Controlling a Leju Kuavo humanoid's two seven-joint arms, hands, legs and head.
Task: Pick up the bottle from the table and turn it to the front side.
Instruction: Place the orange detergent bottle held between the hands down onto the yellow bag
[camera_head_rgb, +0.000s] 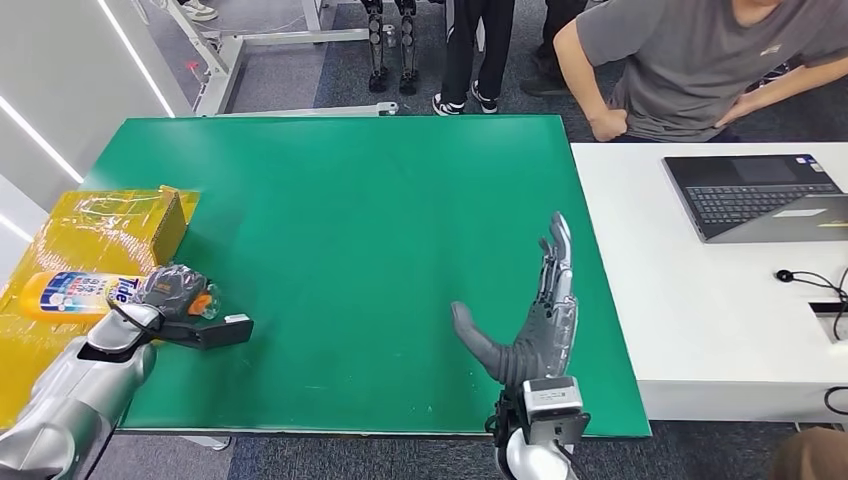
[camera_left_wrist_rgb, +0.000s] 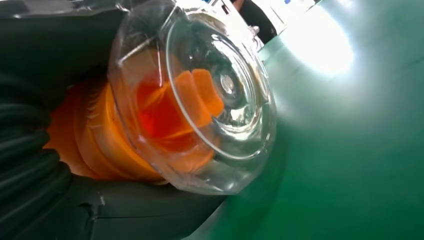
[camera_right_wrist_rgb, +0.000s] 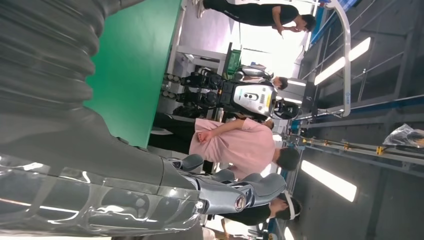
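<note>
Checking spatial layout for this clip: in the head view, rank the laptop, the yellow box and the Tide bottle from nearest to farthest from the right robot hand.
From the right robot hand, open above the green table:
1. Laptop, on the white table to its right.
2. Tide bottle, held by the left robot hand at the table's left edge.
3. Yellow box, just beyond the bottle; nearly level with it.

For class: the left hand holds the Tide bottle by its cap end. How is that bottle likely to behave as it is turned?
The bottle looks rigid plastic, so it should keep its shape. Its clear cap looks glossy, so the left hand might slip. Lying sideways and rounded, it would probably roll if released.
</note>
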